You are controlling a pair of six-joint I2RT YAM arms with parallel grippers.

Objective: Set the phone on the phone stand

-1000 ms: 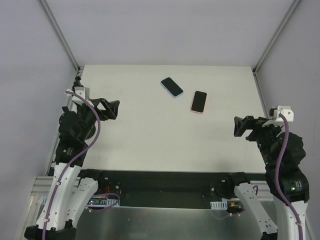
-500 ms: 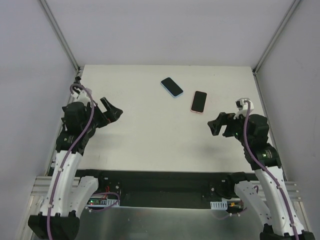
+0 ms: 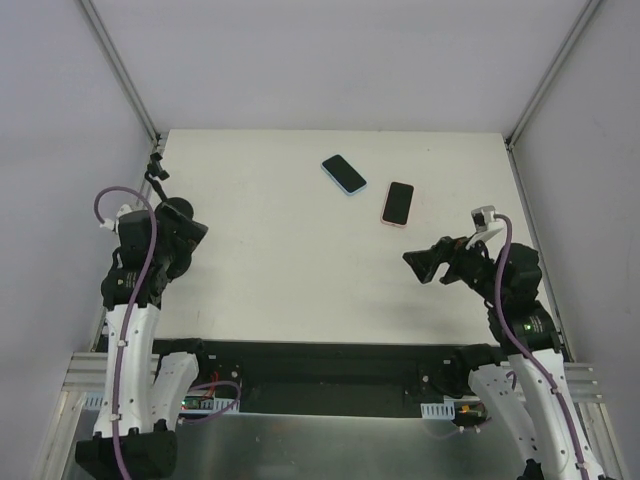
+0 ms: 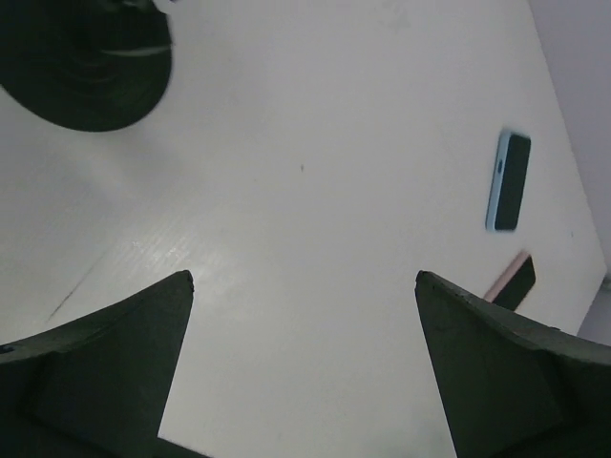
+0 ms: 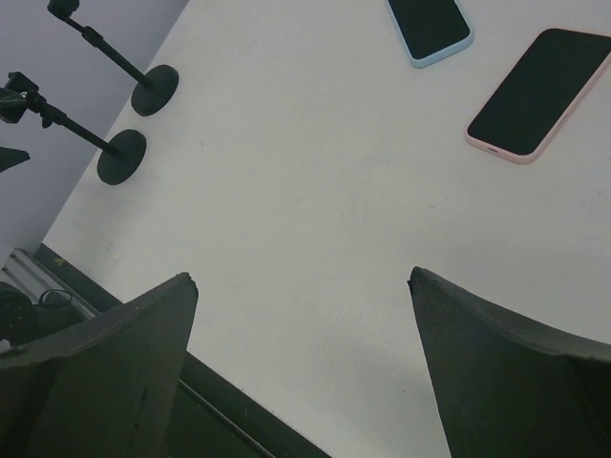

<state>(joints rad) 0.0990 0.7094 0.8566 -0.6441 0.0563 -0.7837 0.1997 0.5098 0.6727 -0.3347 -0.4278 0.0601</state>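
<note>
Two phones flat on the table [image 3: 300, 285], slightly right of centre: blue phone [image 3: 344, 174] and, near it, pink phone [image 3: 398, 204], the closer one to the right gripper [image 5: 302, 277]. Stand [image 5: 122, 156] at the left edge, well apart from both phones, near the left gripper [image 4: 304, 286]. Both grippers spread wide, holding nothing. Likely trouble: pinching a thin phone off a smooth top and merely shoving it away. Long carry across, so a real chance of a drop or a fumbled handover. Could also topple the slim stand with an off-centre placement.
</note>
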